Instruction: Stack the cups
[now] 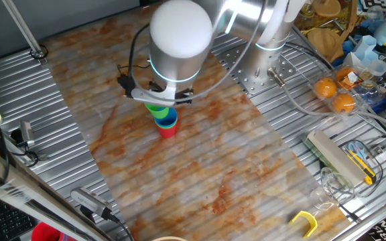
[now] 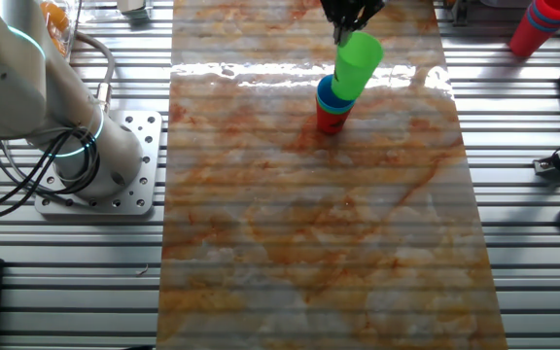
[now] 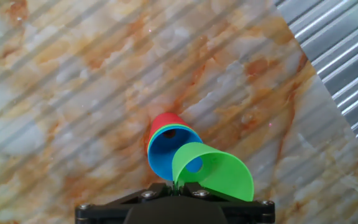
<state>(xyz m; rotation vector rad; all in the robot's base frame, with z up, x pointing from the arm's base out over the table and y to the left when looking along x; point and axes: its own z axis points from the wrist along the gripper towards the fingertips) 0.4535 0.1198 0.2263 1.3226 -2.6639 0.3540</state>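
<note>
Hand view shows most at close range: the black gripper (image 3: pixel 178 185) has its jaws pinched shut on the near rim of a bright green cup (image 3: pixel 213 171), a smooth, glossy tapered plastic cup that hangs tilted, its open mouth turned toward the camera. Just beyond and partly below it stands the stack: a blue cup (image 3: pixel 166 155) with a thin green rim (image 3: pixel 157 132) showing around its outer edge, all nested in a red cup (image 3: pixel 165 118) that rests on the marble-patterned mat (image 3: pixel 73 74). The held cup overlaps the blue cup's mouth, but whether they touch cannot be told from here. The mat is a flat sheet veined in orange, grey and white, crossed by faint parallel stripes; the ribbed aluminium tabletop (image 3: pixel 344 50) borders it at upper right. From the other fixed view, the side profile comes clear: the green cup (image 2: pixel 356 64) leans with its narrow end hovering over the blue cup (image 2: pixel 333 95), above the red cup (image 2: pixel 331 120), near the mat's far end; a separate pile of red cups (image 2: pixel 535 26) sits well apart on the metal. One fixed view adds the silver-white arm (image 1: pixel 179 33) covering the gripper, the stack beneath it, and two oranges (image 1: pixel 334 95) among clear containers far right.
</note>
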